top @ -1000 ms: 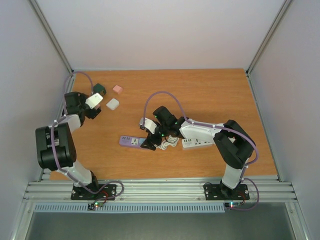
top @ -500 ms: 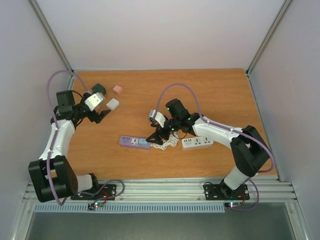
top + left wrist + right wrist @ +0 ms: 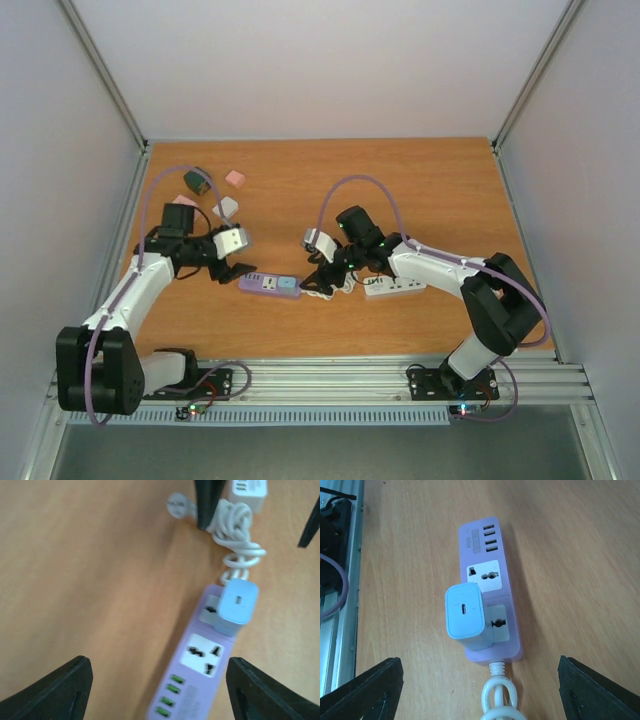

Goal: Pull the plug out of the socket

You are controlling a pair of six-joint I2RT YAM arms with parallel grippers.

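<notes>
Charger plug (image 3: pixel 465 615) seated in the purple power strip (image 3: pixel 487 575); both grippers spread wide, gripping nothing.
Pale blue, the plug stands in the socket nearest the strip's cable end, on the wooden table (image 3: pixel 420 190); the white cable (image 3: pixel 328 290) lies coiled just beyond that end, beside a white power strip (image 3: pixel 395 286); the left gripper (image 3: pixel 230 268) hovers by the strip's USB end, fingers apart, with the strip running up between them in its wrist view; the right gripper (image 3: pixel 316 274) sits over the cable end, jaws apart on either side of plug and coil, seemingly clear of both, though the overhead view is too small to be sure; small blocks (image 3: pixel 226 208) lie well apart at the table's far left.
</notes>
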